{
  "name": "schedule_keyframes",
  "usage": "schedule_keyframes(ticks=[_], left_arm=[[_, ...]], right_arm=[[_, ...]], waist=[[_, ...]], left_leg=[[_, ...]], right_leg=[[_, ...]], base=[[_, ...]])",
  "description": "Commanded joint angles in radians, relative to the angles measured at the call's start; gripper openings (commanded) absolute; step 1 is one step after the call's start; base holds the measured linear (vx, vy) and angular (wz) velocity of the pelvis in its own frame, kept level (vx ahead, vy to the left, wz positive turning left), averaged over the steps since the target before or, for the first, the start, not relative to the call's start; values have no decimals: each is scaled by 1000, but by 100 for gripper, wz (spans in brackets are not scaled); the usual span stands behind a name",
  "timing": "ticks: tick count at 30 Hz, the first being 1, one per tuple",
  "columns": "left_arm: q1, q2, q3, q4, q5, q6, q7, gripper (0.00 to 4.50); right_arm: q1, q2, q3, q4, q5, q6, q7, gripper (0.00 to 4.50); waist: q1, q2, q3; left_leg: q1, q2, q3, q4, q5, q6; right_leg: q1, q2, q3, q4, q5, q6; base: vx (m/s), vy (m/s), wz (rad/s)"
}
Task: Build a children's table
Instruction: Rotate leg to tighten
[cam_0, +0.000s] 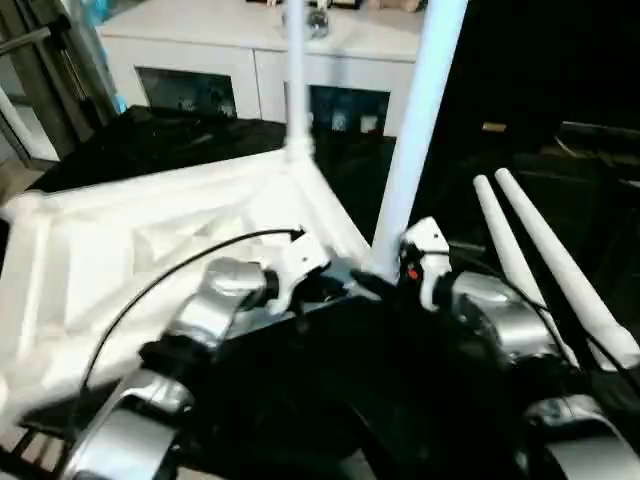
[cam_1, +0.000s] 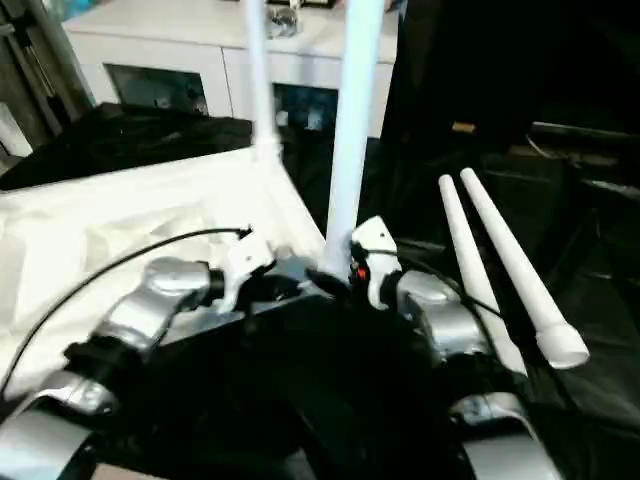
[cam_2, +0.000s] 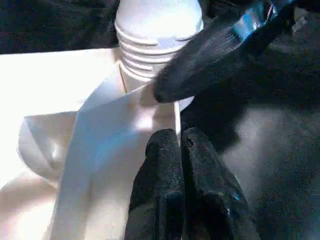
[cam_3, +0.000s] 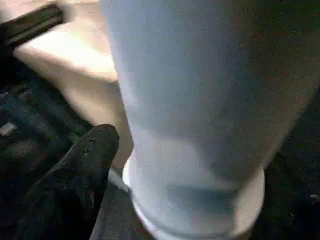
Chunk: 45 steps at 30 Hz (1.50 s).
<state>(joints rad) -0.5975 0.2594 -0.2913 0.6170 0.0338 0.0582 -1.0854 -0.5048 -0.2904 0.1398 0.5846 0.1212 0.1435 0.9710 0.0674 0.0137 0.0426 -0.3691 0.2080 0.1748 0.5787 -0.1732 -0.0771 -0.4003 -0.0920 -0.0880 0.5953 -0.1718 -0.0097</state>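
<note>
Centrally, smooth tubular leg (cam_0: 415, 130) in ribbed tabletop (cam_0: 120, 250) corner, left hand (cam_2: 182, 165) pressed together, right hand (cam_3: 80, 170) unclear

White square plastic tabletop (cam_0: 150, 240), ribbed underside pale, faint blue shading; two white tubular legs upright (cam_0: 415, 120), bluish tint; two more white legs (cam_1: 500, 265) lying on black cloth (cam_1: 590, 200); white cabinet (cam_0: 200, 60), dark glass doors; silver forearms (cam_0: 215, 300) with black cables; black glossy fingers (cam_2: 180, 170), blue sheen
</note>
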Motion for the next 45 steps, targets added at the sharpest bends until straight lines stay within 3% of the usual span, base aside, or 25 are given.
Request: schedule_keyframes(ticks=[1, 5, 9, 14, 21, 26, 29, 30, 32, 34, 36, 38, 41, 42, 45], left_arm=[[4, -6, -41, -47, -27, -24, -73, 0], [28, 47, -50, -101, -49, -21, -170, 0], [46, 87, -47, -148, -77, 4, -252, 0], [52, 103, -51, -164, -86, 15, -275, 0], [52, 74, -39, -151, -70, 10, -214, 0], [23, 15, -22, -97, -36, 12, -75, 0], [-19, -49, 0, -31, -11, 34, 69, 0], [-31, -67, 5, -15, -3, 48, 110, 0], [-35, -74, 7, -10, 1, 55, 127, 0], [-56, -106, 18, 21, 13, 81, 207, 0], [-92, -174, 49, 77, 26, 123, 346, 0], [-95, -188, 49, 82, 29, 124, 358, 0], [-90, -199, 40, 81, 32, 109, 341, 0], [-82, -193, 34, 72, 29, 100, 322, 0], [-66, -175, 25, 50, 26, 88, 285, 0]], right_arm=[[18, 5, 80, -47, 11, 1, 118, 390], [47, -63, 113, -122, 32, 25, 233, 390], [72, -97, 131, -191, 52, 66, 313, 390], [79, -97, 134, -210, 54, 78, 322, 348], [105, -77, 145, -221, 58, 104, 306, 294], [87, -11, 102, -140, 27, 112, 145, 280], [38, 68, 52, -12, -30, 88, -111, 278], [22, 91, 35, 27, -43, 85, -189, 278], [17, 99, 29, 39, -45, 86, -216, 276], [-7, 135, -10, 90, -41, 98, -336, 276], [-55, 207, -88, 200, -40, 99, -570, 276], [-62, 223, -93, 217, -45, 85, -597, 276], [-67, 249, -90, 229, -49, 34, -575, 276], [-69, 253, -95, 225, -34, 32, -545, 331], [-68, 246, -90, 206, -19, 35, -487, 345]], waist=[[3, -4, -66], [7, -3, -64], [16, -4, -59], [20, -3, -57], [21, -5, -61], [16, -7, -57], [9, -6, -55], [0, -7, -51], [-9, -8, -53], [-14, -7, -50], [-21, -2, -50], [-21, -2, -52], [-19, -5, -54], [-18, -6, -55], [-17, -4, -56]], left_leg=[[2, 26, 2, -58, -166, 94], [8, 28, 3, -60, -197, 87], [11, 29, 4, -64, -230, 68], [15, 29, 2, -68, -257, 42], [11, 28, 1, -66, -221, 43], [12, 24, 2, -67, -242, 32], [19, 20, -1, -69, -283, 0], [13, 17, -5, -72, -293, -11], [17, 15, -8, -72, -315, -15], [19, 14, -6, -69, -332, -4], [23, 11, -7, -68, -345, -11], [20, 11, -9, -69, -338, -11], [13, 13, -7, -71, -327, 12], [13, 14, -6, -71, -319, 18], [10, 15, -5, -71, -304, 26]], right_leg=[[58, -48, 43, -52, -95, -254], [54, -50, 44, -55, -125, -257], [52, -51, 47, -64, -207, -234], [47, -52, 48, -70, -264, -217], [49, -50, 48, -64, -221, -216], [46, -51, 49, -71, -267, -206], [41, -54, 46, -83, -381, -171], [44, -53, 44, -86, -417, -157], [42, -54, 41, -93, -457, -138], [36, -54, 42, -100, -477, -131], [32, -52, 38, -106, -515, -121], [35, -53, 36, -107, -512, -117], [38, -51, 39, -101, -438, -128], [38, -51, 40, -99, -418, -136], [41, -51, 41, -94, -388, -149]], base=[[0, 0, 0], [0, 0, 0], [0, 0, 0], [0, 0, 0], [0, 0, 0], [0, 0, 0], [0, 0, 0], [0, 0, 0], [0, 0, 0], [0, 0, 0], [0, 0, 0], [0, 0, 0], [0, 0, 0], [0, 0, 0], [0, 0, 0]])
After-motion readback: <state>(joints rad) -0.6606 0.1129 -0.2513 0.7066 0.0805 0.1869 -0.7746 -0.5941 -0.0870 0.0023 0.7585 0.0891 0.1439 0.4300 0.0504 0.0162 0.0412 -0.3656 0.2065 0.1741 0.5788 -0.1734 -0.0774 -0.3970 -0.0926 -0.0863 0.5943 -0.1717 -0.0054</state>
